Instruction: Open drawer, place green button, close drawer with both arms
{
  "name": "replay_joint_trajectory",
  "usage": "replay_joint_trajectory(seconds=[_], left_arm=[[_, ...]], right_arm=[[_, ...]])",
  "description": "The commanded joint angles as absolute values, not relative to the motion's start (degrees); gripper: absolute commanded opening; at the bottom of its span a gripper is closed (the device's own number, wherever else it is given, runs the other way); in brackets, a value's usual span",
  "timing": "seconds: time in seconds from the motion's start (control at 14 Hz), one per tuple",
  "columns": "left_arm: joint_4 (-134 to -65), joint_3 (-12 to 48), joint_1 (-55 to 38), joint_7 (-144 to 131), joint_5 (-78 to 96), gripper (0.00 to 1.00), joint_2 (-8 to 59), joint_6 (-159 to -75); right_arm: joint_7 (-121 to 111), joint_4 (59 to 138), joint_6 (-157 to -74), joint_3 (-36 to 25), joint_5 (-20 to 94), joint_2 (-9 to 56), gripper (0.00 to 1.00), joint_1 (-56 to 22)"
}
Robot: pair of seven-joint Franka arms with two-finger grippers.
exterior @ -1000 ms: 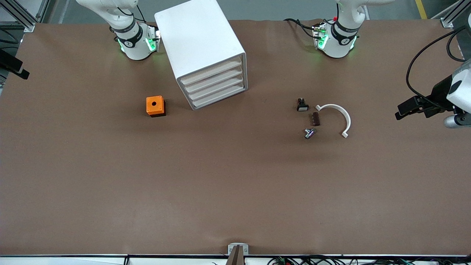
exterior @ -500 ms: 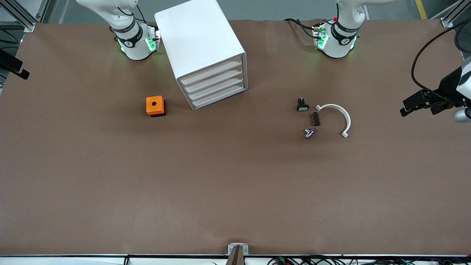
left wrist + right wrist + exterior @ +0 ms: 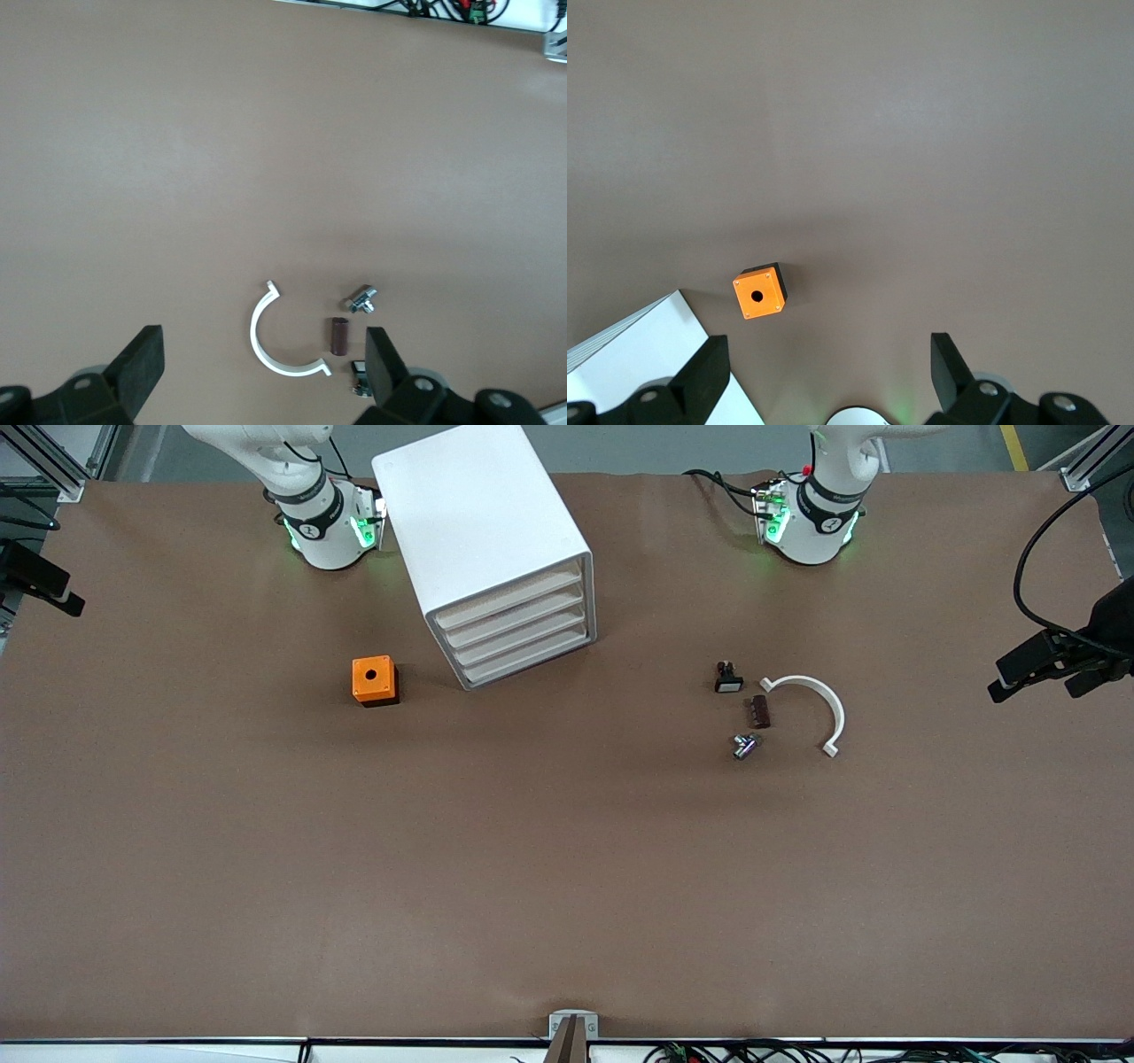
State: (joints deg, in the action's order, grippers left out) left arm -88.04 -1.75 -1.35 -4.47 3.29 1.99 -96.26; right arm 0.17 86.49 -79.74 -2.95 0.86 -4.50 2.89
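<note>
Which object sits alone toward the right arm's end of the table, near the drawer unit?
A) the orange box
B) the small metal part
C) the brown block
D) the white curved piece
A: the orange box stands by itself beside the white drawer unit.

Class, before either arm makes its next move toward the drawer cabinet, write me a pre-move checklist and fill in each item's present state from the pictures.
1. All four drawers of the white drawer cabinet shut: ok, none opened yet.
2. Left gripper open and empty: ok.
3. Right gripper open and empty: ok.
4. Button free on the table, apart from the white curved piece: ok.
5. Button's green cap visible: cannot tell.
6. Orange box clear of the drawer fronts: ok.
</note>
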Motion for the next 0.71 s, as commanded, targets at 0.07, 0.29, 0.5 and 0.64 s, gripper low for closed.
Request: replay_joint_trajectory(seconds=[0.07,0.29,0.5,0.64], left_arm=[[-86.40,-1.14,-1.76,-4.66,1.58,1.00,3.51,-94.92],[-85.96,-0.97,-1.58,-3.96,1.58,1.00,3.52,-94.66],[-85.78,-0.97,-1.50,-3.87,1.76,1.00,3.43,-94.13],[-85.78,-0.97,-1.41,-3.87,1.76,1.00,3.43,-94.04]], right_arm=[[-0.09,87.63,-79.89,-2.99,0.09,-5.80,1.00,2.64],[-0.09,87.54,-79.89,-2.99,0.09,-5.80,1.00,2.64],[-0.09,87.54,-79.89,-2.99,0.09,-5.80,1.00,2.64],[-0.09,87.54,-79.98,-2.99,0.09,-5.71,1.00,2.37]])
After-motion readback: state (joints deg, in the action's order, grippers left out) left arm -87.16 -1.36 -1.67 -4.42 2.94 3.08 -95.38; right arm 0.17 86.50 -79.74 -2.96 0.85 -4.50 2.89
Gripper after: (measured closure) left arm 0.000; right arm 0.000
